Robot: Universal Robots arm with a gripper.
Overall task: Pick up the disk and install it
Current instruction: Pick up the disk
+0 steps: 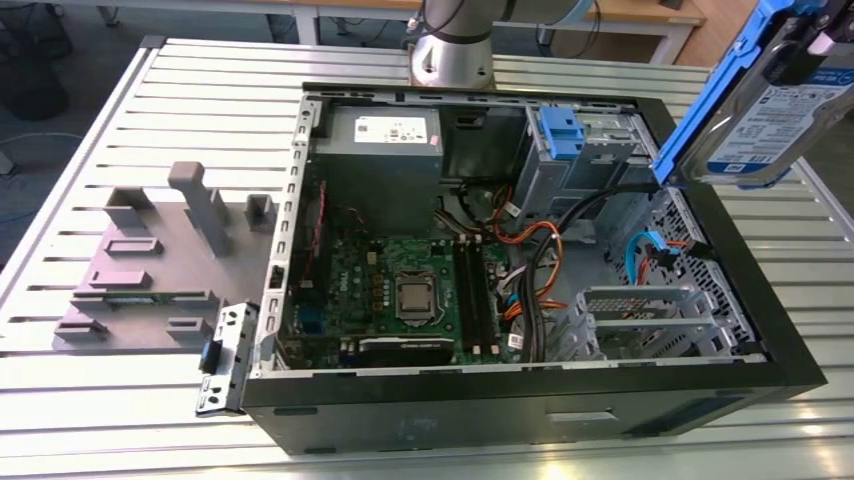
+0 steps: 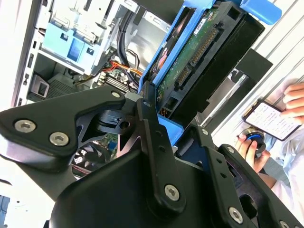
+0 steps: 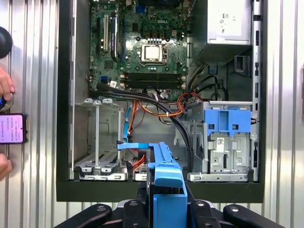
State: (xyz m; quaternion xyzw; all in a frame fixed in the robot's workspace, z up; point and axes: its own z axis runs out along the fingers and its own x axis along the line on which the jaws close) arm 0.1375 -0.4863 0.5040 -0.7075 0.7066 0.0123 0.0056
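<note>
- In the second wrist view we see the gripper [image 2: 164, 126] closed on the disk [image 2: 199, 61]: its black fingers [image 2: 151, 133] clamp the blue carrier bracket, and the drive's green circuit board and connector edge face the camera.
- In the first wrist view the disk [image 3: 166, 173] shows edge-on at the lower middle of the frame, blue bracket outward, held between the gripper's [image 3: 166, 202] black links.
- In the exterior view the disk [image 1: 774, 95] hangs in the upper right of the frame, tilted, label toward us, above the far right corner of the open computer case [image 1: 534, 400] and clear of its rim.
- Below it in the first wrist view lies the grey drive cage [image 3: 228, 147] with its blue latch [image 3: 227, 121]; open room sits above the cage, while a bundle of black and orange cables [image 3: 166, 109] runs just beside it.
- The motherboard [image 3: 142, 47] and power supply [image 3: 228, 21] fill the left half of the case in the exterior view.
- At the left edge of the first wrist view, a person's hand [image 3: 5, 85] is near a phone [image 3: 12, 128] on the slatted table [image 3: 38, 95], well apart from the case.
</note>
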